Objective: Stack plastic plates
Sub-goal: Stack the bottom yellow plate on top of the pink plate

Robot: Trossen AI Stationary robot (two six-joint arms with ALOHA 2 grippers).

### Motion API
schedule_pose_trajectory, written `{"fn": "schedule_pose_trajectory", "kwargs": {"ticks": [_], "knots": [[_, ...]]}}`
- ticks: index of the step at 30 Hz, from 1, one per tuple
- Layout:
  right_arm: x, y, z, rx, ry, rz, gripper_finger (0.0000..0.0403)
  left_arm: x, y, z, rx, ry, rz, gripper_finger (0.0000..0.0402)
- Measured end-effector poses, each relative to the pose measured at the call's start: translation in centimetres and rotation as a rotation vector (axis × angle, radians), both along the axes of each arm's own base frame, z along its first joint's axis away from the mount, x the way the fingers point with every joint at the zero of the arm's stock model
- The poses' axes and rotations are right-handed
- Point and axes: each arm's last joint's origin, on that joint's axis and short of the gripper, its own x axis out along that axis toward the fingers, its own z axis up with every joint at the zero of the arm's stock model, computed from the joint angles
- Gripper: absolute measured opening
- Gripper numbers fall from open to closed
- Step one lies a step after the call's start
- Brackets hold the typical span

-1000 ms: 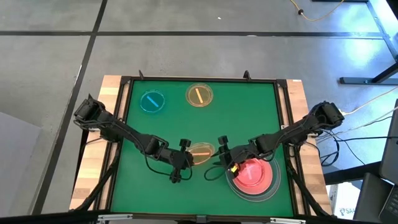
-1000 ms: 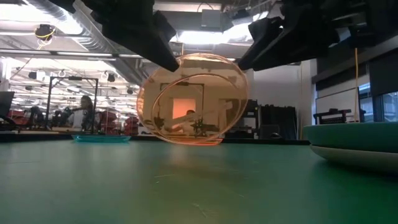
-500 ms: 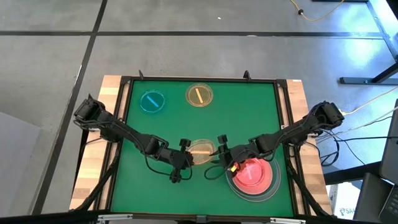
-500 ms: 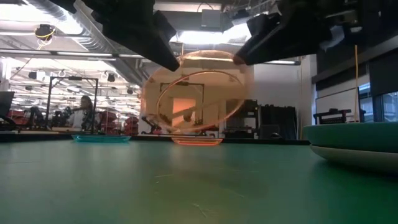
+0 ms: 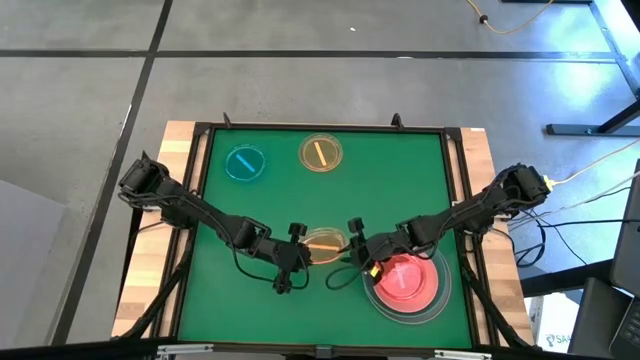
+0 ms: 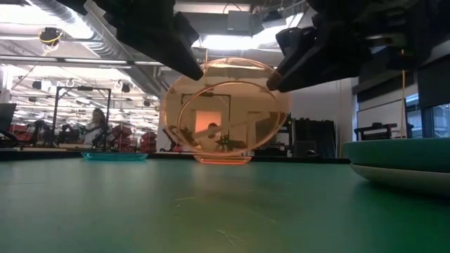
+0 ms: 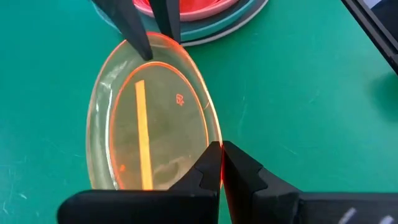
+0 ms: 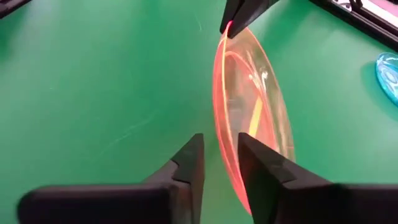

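Altogether three small plates (image 5: 323, 241), one stack (image 5: 408, 284).

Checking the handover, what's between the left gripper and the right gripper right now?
In the high view, a small orange plate spans the gap between left gripper and right gripper, lifted off the mat.

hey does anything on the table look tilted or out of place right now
Yes. The small orange plate is off the mat, standing nearly on edge between both arms. The left end effector is shut on one side of its rim; the right end effector straddles the opposite rim. The blue plate and yellow plate lie flat.
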Motion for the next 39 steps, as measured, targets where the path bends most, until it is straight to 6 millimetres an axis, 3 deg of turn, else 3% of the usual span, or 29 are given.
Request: {"fn": "schedule_pose_trajectory", "kwargs": {"ticks": [7,18,23,30,39], "knots": [[0.0,0.0,0.0,-0.019,-0.002,0.014,0.0008,0.0,0.2,0.0,0.018,-0.018,0.086,0.0007],[0.0,0.0,0.1,-0.044,-0.002,0.017,0.0004,0.3,1.1,0.0,-0.011,-0.018,0.163,0.008],[-0.3,-0.1,1.5,-0.054,0.104,-0.055,0.0002,-0.5,0.9,1.2,-0.045,-0.002,0.092,0.0093],[-3.4,1.7,4.8,-0.041,0.238,-0.063,0.0005,-1.8,0.3,2.8,-0.066,-0.03,0.086,0.0091],[-8.3,4.7,9.4,0.104,0.35,-0.096,0.0005,-2.0,0.1,2.8,0.004,-0.055,0.139,0.009]]}}
